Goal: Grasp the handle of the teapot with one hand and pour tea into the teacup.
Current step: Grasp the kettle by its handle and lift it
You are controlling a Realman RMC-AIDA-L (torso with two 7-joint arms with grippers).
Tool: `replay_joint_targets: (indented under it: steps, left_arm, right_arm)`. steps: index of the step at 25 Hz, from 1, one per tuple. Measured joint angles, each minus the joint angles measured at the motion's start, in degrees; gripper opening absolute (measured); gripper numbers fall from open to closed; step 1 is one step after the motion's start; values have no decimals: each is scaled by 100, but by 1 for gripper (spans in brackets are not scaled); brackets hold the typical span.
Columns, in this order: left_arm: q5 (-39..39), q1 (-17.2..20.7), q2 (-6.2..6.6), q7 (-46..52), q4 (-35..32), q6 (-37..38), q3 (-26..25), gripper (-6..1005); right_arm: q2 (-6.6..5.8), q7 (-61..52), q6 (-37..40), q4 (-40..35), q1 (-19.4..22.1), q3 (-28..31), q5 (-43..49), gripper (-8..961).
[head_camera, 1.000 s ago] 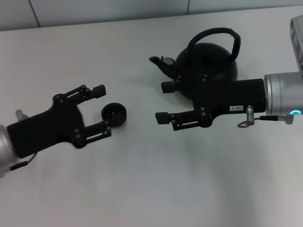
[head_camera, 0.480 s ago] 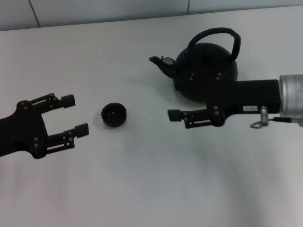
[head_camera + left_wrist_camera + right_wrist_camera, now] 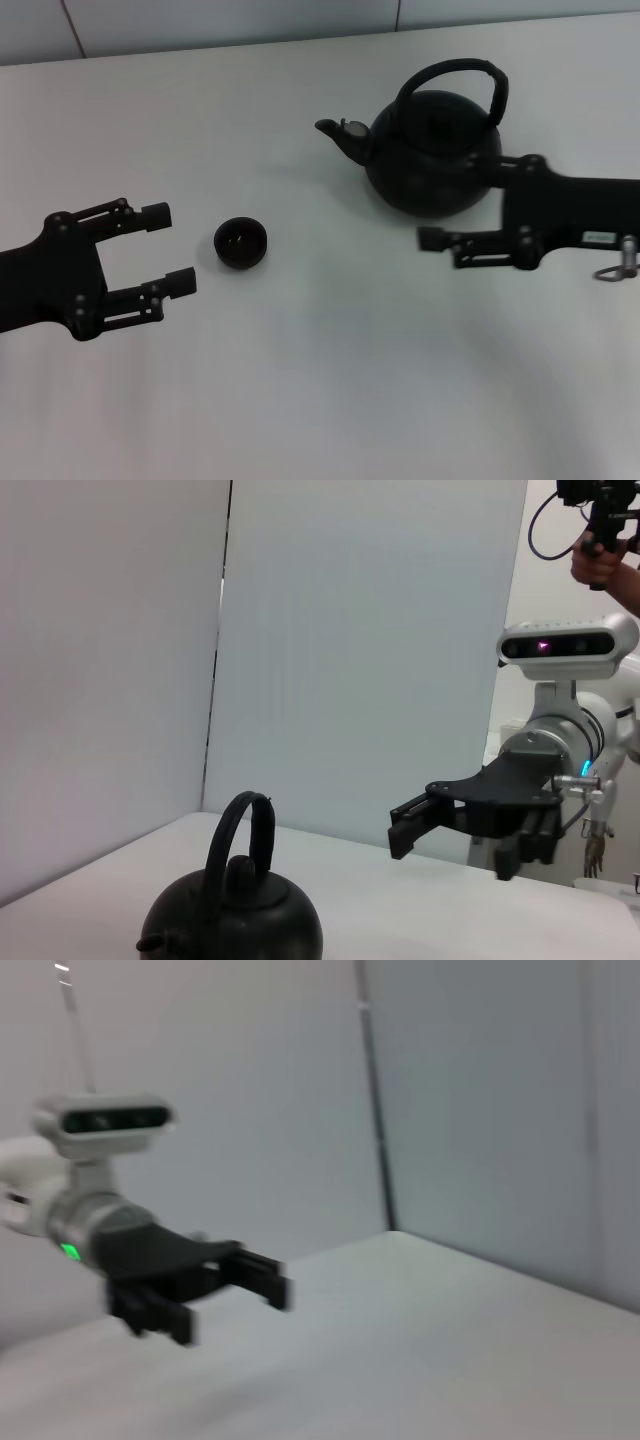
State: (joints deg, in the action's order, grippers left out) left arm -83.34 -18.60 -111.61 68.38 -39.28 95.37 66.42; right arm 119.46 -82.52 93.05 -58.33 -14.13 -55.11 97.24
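The matte-black teapot (image 3: 430, 155) stands upright at the back right, spout pointing left, with its arched handle (image 3: 450, 70) free above it. The tiny black teacup (image 3: 240, 243) sits on the table to its left. My left gripper (image 3: 170, 250) is open and empty, just left of the cup and apart from it. My right gripper (image 3: 445, 215) is open and empty, at the pot's front right side, its upper finger overlapping the pot's body. The left wrist view shows the teapot (image 3: 232, 920), its handle (image 3: 245, 830) and the right gripper (image 3: 420, 825) farther off.
The white table (image 3: 320, 380) ends at a pale wall at the back. The right wrist view shows only the left gripper (image 3: 255, 1275) farther off over the table (image 3: 400, 1340).
The left gripper has drawn back to the left, away from the teacup. The right gripper has slid right along the front of the teapot. Teapot and cup have not moved.
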Motion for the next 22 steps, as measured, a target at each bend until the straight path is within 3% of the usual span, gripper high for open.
replay_joint_targets:
  steps: [6,16,22]
  left_arm:
    - [-185,-90,0,112,-14,-6,-8,765]
    - [-469,-246,-67,211,-89,-243,-84,765]
    - [-573,-308,-95,211,-89,-320,-86,765]
  right_arm:
    - [26,372,78,-12,328,899,84,825]
    - [27,451,-145,195,464,1621,49,825]
    - [27,453,-684,398,382,1631,10,825]
